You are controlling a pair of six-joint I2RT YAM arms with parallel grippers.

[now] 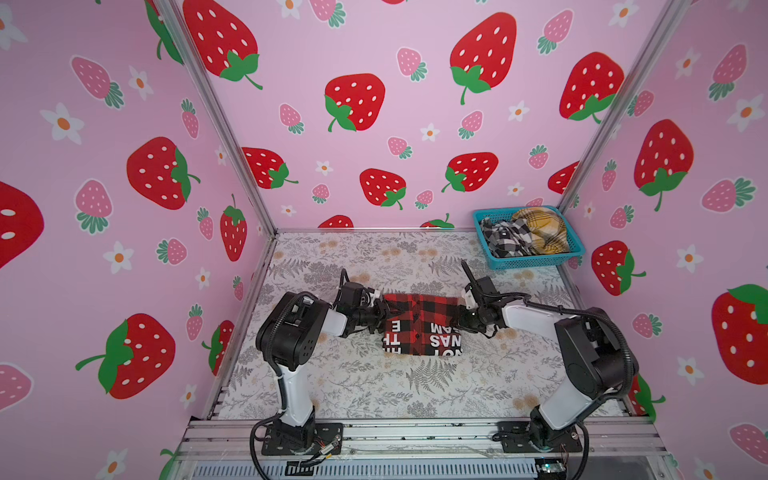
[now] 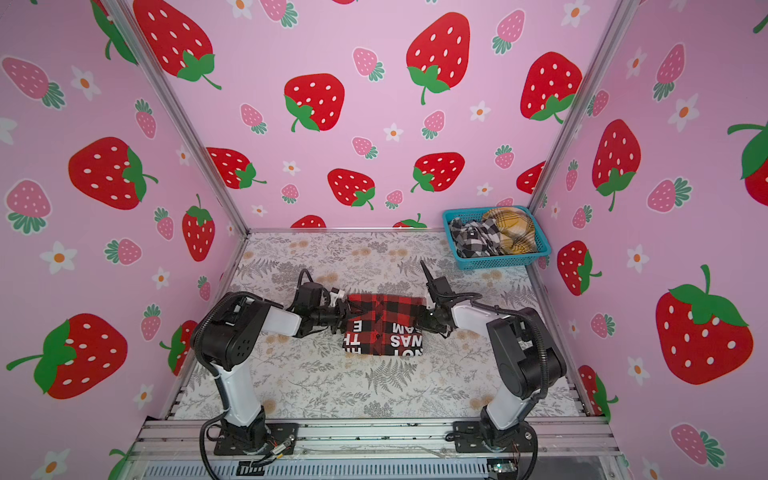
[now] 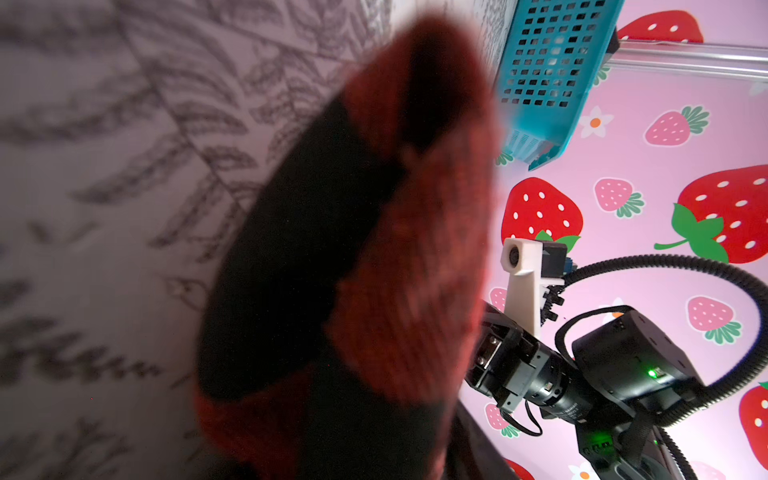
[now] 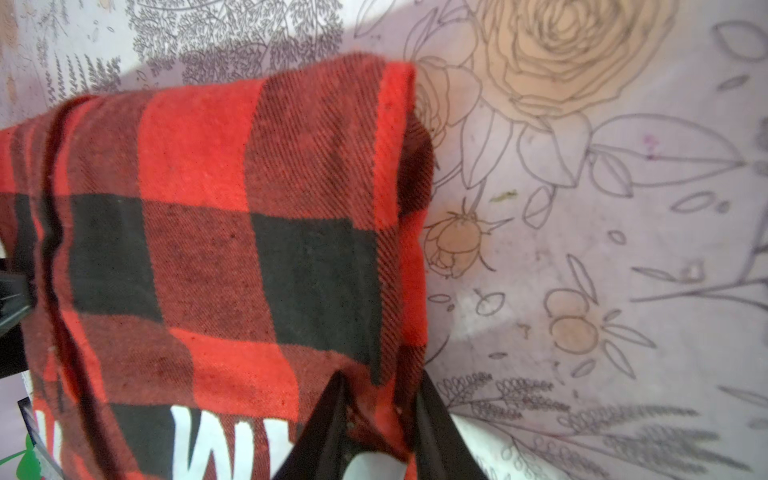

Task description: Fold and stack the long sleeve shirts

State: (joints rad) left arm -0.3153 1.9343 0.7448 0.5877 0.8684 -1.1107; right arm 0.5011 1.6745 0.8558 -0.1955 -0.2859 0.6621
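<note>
— Where's the red shirt (image 1: 422,328)?

— Middle of the table (image 1: 374,386), folded into a flat block with white letters across its near half. It lies between the two arms: the left gripper (image 1: 383,315) is at its left edge and the right gripper (image 1: 462,317) at its right edge.

— Have they got hold of it?

— The right one has. Its wrist view shows two black fingers (image 4: 320,432) drawn close, with a fold of the shirt's edge pinched between them. The left I cannot tell. Blurred red-and-black cloth (image 3: 395,270) sits right against that wrist camera and hides the fingers, and from above the gripper's own body covers them.

— What else is about?

— A basket (image 1: 536,262) in the far right corner, well apart from the red shirt. It holds two crumpled shirts side by side, the check shirt (image 1: 505,239) on the left and the yellow shirt (image 1: 540,230) on the right, heaped above the rim.
</note>
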